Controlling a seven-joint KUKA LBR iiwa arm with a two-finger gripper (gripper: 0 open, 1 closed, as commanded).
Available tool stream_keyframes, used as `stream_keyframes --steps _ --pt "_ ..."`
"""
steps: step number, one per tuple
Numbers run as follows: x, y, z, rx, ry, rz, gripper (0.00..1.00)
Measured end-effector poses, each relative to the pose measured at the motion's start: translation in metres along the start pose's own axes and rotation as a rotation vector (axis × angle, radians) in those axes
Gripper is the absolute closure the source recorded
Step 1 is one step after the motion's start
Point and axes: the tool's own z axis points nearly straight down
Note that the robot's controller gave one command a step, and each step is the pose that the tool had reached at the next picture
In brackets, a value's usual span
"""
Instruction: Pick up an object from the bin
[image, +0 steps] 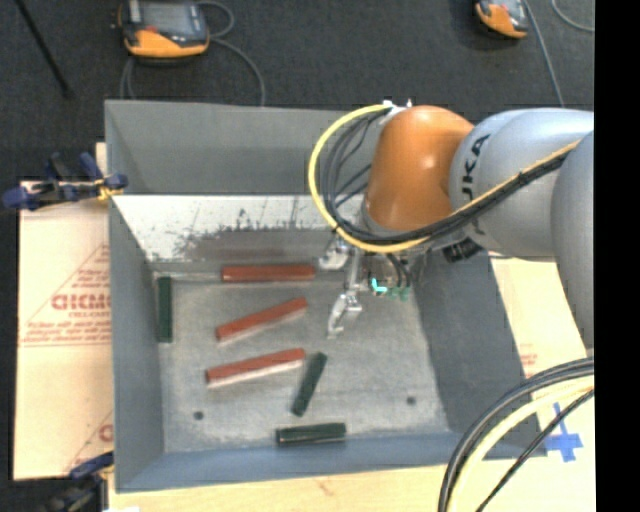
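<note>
Orange wrist cover (415, 170) uppermost. Gripper (345, 308) beneath it, open or closed: cannot tell. Just beside it, middle red-brown bar (262, 319), flat, slanted, mid-floor of bin (130, 330). Probably stiff, light. Best pinched across narrow width, mid-length.

- An orange-and-black handheld device (165, 28) lies on the dark floor (330, 50), beyond the far wall of the bin (220, 150).
- A second such device (502, 14) lies further right.
- A thin cable (250, 68) trails from the first.
</note>
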Motion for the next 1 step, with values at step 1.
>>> stream_keyframes --steps 1 --pt "-0.0018 0.0001 -0.0048 0.0 -0.008 0.0 0.0"
